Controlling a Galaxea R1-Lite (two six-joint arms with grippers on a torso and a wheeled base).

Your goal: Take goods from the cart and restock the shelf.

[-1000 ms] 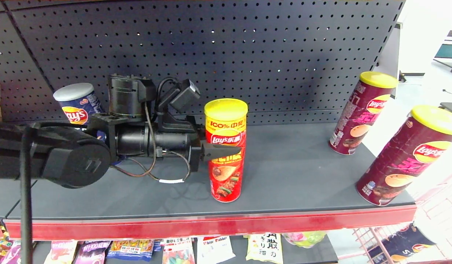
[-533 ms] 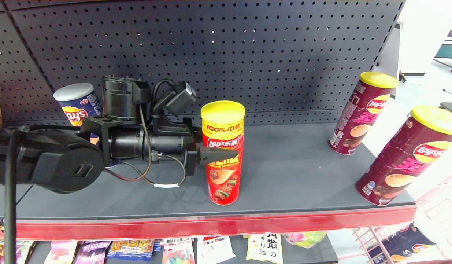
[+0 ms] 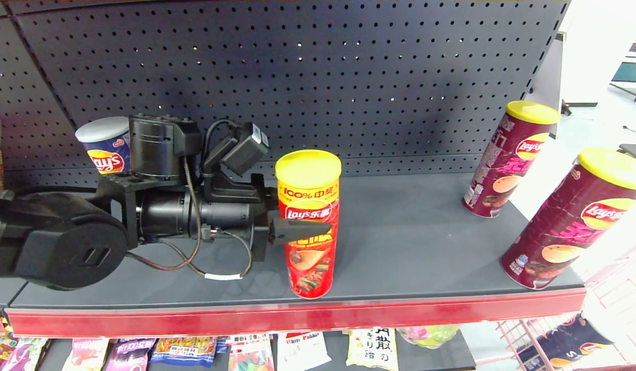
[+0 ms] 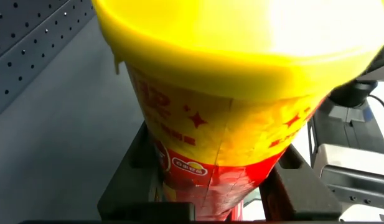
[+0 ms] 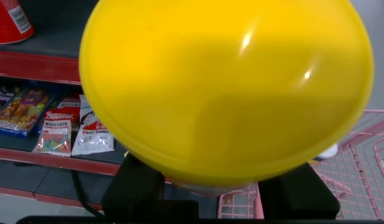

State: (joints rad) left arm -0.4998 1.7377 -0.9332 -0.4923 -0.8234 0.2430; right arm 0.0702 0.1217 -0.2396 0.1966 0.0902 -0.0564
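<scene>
The red chip can [image 3: 308, 226] stands upright with its yellow lid up near the front lip of the shelf [image 3: 400, 242]; I cannot tell whether its base touches the shelf. The left end effector [image 3: 313, 226] is clamped across the can's middle from the side, probably so it sets down straight without tipping. Right of the red chip can, off the shelf and above the cart [image 5: 366, 165], the right end effector [image 5: 220, 193] grips a second yellow-lidded can [image 5: 226, 87], seemingly next to be shelved.

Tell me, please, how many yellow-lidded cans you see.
4: red can in left gripper, mid-shelf; rear maroon can, far right; front maroon can, far right; another can in right gripper.
</scene>
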